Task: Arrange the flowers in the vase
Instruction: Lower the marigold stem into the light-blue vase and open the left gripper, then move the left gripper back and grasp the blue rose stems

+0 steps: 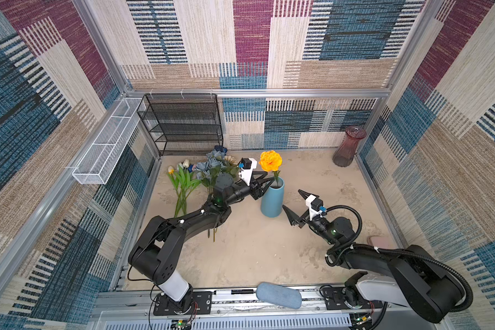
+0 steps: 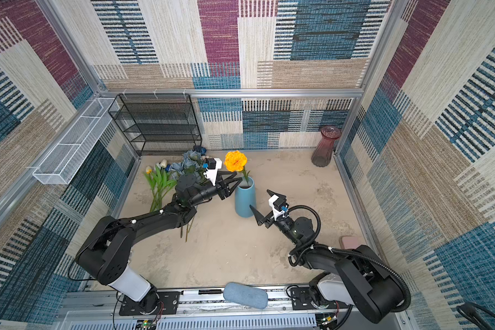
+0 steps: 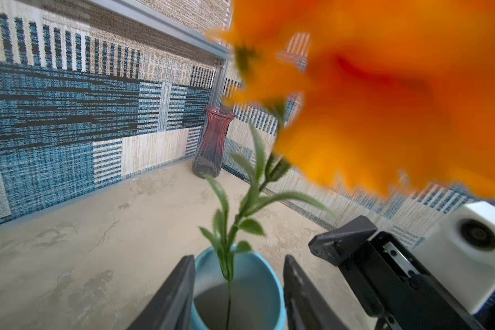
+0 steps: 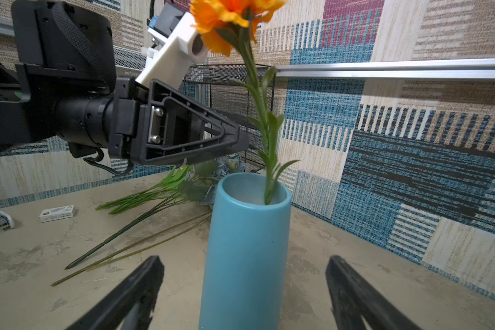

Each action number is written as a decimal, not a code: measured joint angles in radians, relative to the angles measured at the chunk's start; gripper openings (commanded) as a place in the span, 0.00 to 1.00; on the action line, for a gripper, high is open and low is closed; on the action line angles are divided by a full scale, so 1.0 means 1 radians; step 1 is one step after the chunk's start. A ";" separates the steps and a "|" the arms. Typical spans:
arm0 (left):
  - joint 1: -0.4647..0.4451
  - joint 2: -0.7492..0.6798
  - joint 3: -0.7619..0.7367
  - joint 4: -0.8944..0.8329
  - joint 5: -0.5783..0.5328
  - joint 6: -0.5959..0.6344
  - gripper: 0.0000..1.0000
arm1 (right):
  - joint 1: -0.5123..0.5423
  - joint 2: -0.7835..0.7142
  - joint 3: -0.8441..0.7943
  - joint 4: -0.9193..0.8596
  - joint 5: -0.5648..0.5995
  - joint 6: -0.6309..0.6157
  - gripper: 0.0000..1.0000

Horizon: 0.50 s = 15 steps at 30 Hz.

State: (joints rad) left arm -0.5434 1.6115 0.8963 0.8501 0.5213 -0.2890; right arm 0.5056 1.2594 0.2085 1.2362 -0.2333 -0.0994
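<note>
Patchwork woven panels wall in a sandy, mottled counter (image 1: 269,251). Near its far left corner lies the loose bundle of artificial long-stemmed flowers (image 1: 200,174), dusty-blue roses and green-leaved tulips, their stems running under the left arm. If that arm swings low for the next pick, it could drag or scatter them.

Just right of the bundle, the left hand (image 1: 271,177) hovers above the mouth of the tall matte-blue cylindrical vase (image 1: 272,200). Its fingers (image 3: 180,288) are apart on either side of the thin stem of the orange marigold (image 1: 270,161) and do not touch it. The marigold stands in the vase, leaning on the rim. Its serrated leaves sit close to those fingers, so a sideways pull-back might snag one and lift the flower out, or tip the narrow vase.

The right hand (image 1: 291,198), spread wide and empty, sits just beside the vase's upper part; a small forward nudge could topple it. A ribbed red glass vase (image 1: 349,145) stands well apart in the far right corner.
</note>
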 measured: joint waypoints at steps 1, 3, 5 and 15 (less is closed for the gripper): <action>0.000 -0.016 0.000 -0.027 -0.015 0.014 0.55 | 0.000 0.002 0.001 0.000 -0.002 0.000 0.92; 0.004 -0.047 0.006 -0.088 -0.027 0.046 0.57 | 0.000 0.003 0.002 0.000 -0.003 0.000 0.92; 0.006 -0.082 0.018 -0.168 -0.051 0.076 0.58 | 0.000 0.002 0.002 0.000 -0.007 0.000 0.92; 0.151 -0.310 -0.085 -0.479 -0.185 0.179 0.60 | 0.001 -0.004 0.004 0.000 -0.037 0.001 0.92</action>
State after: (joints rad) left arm -0.3920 1.3018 0.8112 0.3714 0.3363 -0.1097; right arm 0.5064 1.2556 0.2123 1.2362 -0.2703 -0.0986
